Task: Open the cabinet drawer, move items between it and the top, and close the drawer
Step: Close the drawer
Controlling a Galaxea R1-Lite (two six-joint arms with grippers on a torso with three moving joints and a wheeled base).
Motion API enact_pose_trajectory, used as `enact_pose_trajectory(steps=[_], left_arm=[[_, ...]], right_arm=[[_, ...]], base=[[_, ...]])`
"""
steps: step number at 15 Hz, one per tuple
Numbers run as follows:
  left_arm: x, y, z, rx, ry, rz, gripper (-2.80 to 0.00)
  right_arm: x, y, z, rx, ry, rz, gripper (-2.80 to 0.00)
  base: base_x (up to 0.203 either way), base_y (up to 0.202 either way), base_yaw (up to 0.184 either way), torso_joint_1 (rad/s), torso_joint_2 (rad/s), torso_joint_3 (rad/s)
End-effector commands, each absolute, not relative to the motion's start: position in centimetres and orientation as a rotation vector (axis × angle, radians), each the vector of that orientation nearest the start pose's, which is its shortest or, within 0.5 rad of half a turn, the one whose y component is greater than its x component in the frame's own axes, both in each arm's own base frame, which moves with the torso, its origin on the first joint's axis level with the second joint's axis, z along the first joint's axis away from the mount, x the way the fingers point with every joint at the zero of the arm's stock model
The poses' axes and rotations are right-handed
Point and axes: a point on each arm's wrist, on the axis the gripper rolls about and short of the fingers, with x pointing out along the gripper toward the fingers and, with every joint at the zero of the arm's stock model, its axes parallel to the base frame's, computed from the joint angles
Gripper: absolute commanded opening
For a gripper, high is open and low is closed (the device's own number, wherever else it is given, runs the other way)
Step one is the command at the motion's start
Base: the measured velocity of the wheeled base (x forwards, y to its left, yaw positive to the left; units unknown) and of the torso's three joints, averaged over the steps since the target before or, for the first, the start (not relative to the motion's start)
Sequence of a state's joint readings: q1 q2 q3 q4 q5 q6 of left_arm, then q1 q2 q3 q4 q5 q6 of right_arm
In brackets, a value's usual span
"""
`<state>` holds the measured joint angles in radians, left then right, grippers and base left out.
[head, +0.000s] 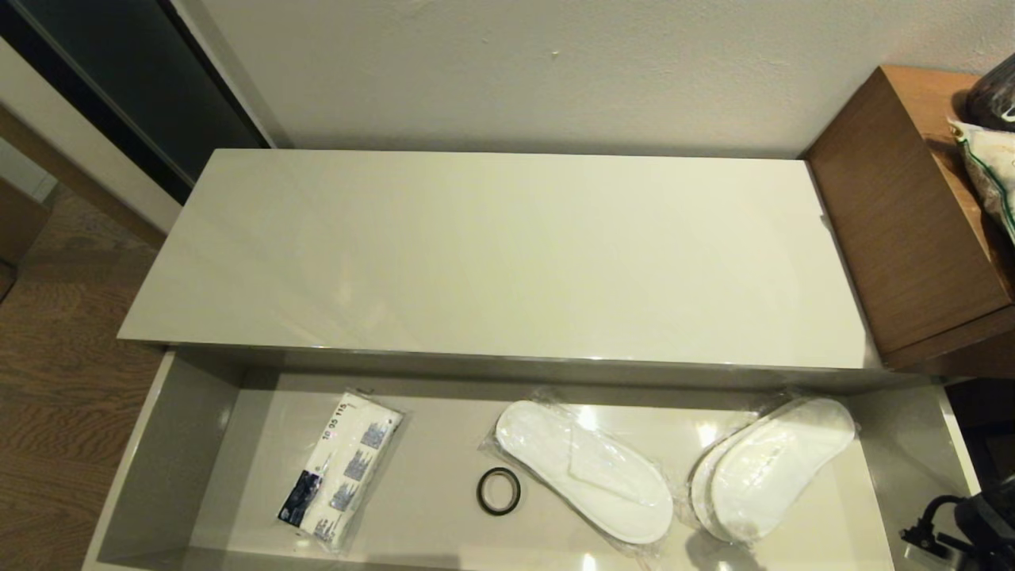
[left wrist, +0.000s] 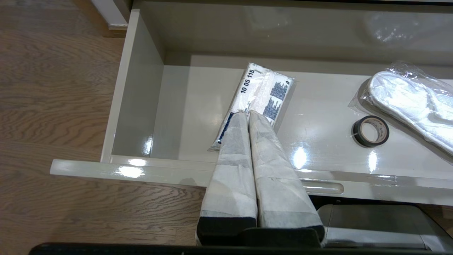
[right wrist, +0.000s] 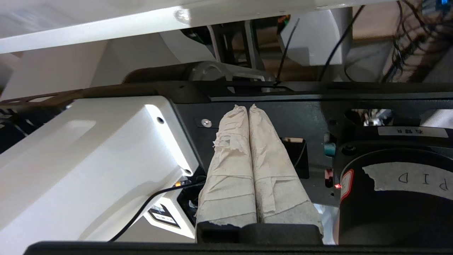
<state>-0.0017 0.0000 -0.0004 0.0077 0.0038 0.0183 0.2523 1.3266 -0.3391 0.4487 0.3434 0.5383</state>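
You have the wide, shallow glossy grey-beige cabinet drawer (head: 170, 444) pulled out in front of the robot, and all the items lie inside it. The flat white packet with blue-black print (head: 341, 469) sits toward the left end. One pair of white slippers in a clear plastic bag (head: 583, 469) lies near the middle, and a second bagged pair of white slippers (head: 773, 468) lies toward the right end. A small black ring (head: 499, 491) rests between the packet and the middle pair. The long glossy cream-beige top of the low cabinet (head: 507, 254) carries nothing. Your left gripper (left wrist: 247, 115) hangs above the drawer's front edge, fingers pressed together, holding nothing. Your right gripper (right wrist: 247, 109) is likewise closed and empty, down over the robot's own black-and-white body
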Motion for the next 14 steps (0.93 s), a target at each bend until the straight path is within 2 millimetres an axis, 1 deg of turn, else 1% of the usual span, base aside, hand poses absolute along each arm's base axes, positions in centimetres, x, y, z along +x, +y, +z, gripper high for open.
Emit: enact_pose_trajectory(steps=[1, 4, 5, 9, 12, 14], left_arm=[[-2.3, 0.0, 7.5, 0.018, 0.009, 0.004, -2.80], [-2.3, 0.0, 7.5, 0.018, 0.008, 0.003, -2.80], [-2.3, 0.0, 7.5, 0.018, 0.008, 0.005, -2.80], [-2.3, 0.0, 7.5, 0.018, 0.009, 0.003, -2.80], [-2.3, 0.0, 7.5, 0.018, 0.008, 0.003, -2.80], [-2.3, 0.0, 7.5, 0.018, 0.009, 0.004, -2.80]], right_arm=[[9.6, 3.3, 8.2, 0.492, 1.593, 0.067, -2.80], [9.5, 3.3, 7.5, 0.488, 1.618, 0.056, -2.80], [9.5, 3.3, 7.0, 0.484, 1.627, 0.050, -2.80], [8.8, 2.9, 5.7, 0.422, 1.661, -0.012, -2.80], [9.0, 3.0, 4.7, 0.414, 1.693, -0.024, -2.80], [9.7, 3.1, 3.6, 0.400, 1.710, -0.043, -2.80]], base=[[0.000, 0.000, 0.000, 0.000, 0.00, 0.000], [0.000, 0.000, 0.000, 0.000, 0.00, 0.000], [0.000, 0.000, 0.000, 0.000, 0.00, 0.000], [0.000, 0.000, 0.000, 0.000, 0.00, 0.000], [0.000, 0.000, 0.000, 0.000, 0.00, 0.000], [0.000, 0.000, 0.000, 0.000, 0.00, 0.000]])
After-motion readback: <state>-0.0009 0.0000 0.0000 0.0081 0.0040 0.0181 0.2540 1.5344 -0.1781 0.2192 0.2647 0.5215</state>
